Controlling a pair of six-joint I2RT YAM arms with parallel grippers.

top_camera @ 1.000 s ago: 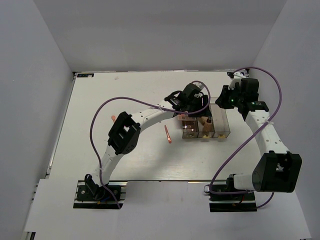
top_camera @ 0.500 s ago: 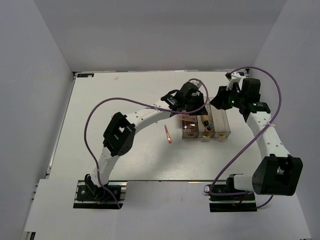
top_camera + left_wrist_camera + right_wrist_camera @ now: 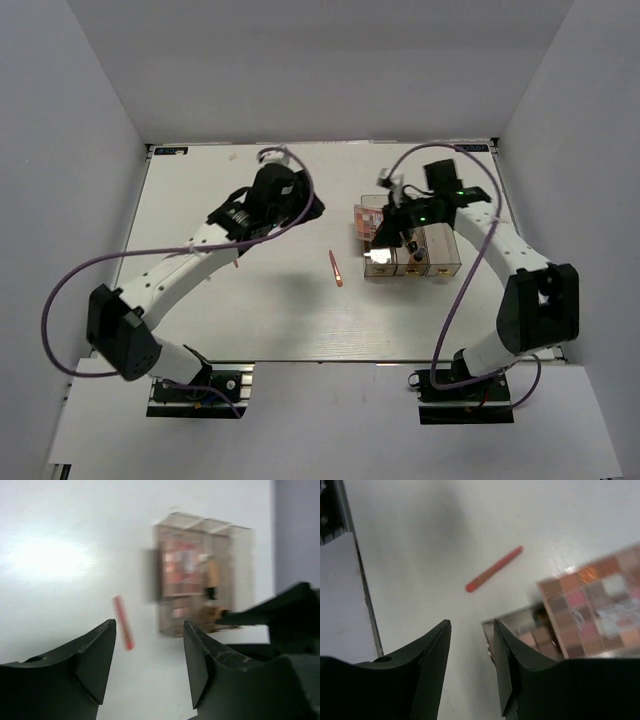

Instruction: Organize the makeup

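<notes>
I am holding the left gripper (image 3: 308, 207) released and empty over the table's (image 3: 200, 180) middle. The right gripper (image 3: 388, 232), jaws likewise parted on nothing, is hovering over the box (image 3: 440, 262) right of centre. A palette (image 3: 367, 220) is resting tilted in the box's left compartment, a bottle (image 3: 411, 266) is sitting in the middle one, and the stick (image 3: 336, 268) is lying just left of the box.
</notes>
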